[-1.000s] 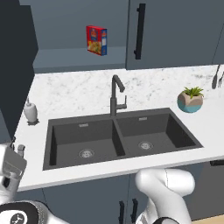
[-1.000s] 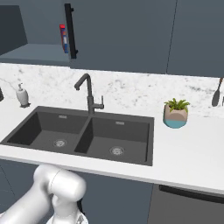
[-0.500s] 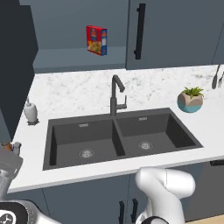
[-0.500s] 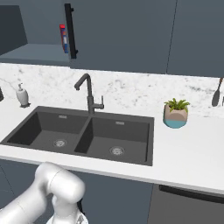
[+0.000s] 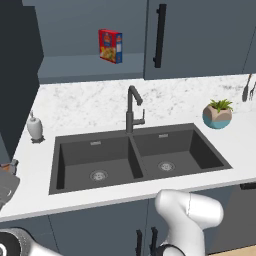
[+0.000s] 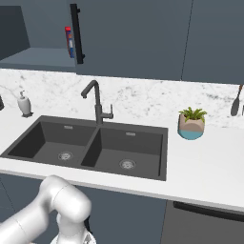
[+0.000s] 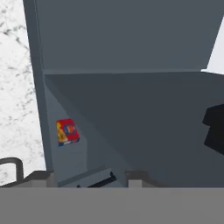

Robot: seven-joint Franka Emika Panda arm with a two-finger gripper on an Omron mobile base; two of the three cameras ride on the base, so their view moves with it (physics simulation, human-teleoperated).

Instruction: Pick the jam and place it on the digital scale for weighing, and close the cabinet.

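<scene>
A red-and-yellow carton box [image 5: 110, 45] stands alone on the low shelf of the cabinet [image 5: 200, 40]. The cabinet's left door [image 5: 20, 75] is swung open toward the near left, while its right door is shut behind a long black bar handle [image 5: 160, 35]. Below it, the white marble tabletop [image 5: 85, 107] carries a black double sink [image 5: 200, 145] with a tall dark faucet [image 5: 132, 107] at its far rim. A pale soap dispenser [image 5: 34, 125] stands left of the sink, and a small potted plant [image 5: 218, 113] stands to its right. A dark utensil [image 5: 247, 87] hangs against the wall at the far right. Dark blue-grey cabinet fronts with short black handles [image 5: 138, 240] run under the tabletop. The jam [image 5: 6, 166] appears only as a small orange-brown bit at the near left edge of the left base view. It sits just above a grey part of the arm, by the tabletop's near left corner, and is too cropped to show whether it is touched. From the hand view, the end effector [image 7: 89, 179] looks toward the open cabinet and the box. I cannot tell whether its jaws are wide, narrow or holding anything.
</scene>
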